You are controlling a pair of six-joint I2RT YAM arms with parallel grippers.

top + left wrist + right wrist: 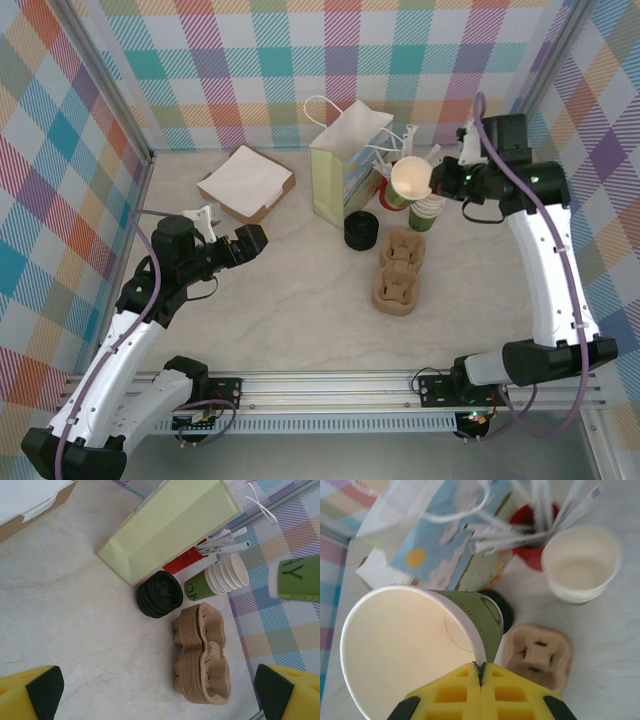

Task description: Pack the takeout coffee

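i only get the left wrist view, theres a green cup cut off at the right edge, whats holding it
Observer: The right gripper; its jaws are shut on the rim of the takeout coffee cup.
Operator: is it over the holes
Observer: Not yet. From the top it overlaps the stack of cups, beyond the carrier.
Operator: anything in it
Observer: No, the right wrist view looks straight into it: bare cream inside.
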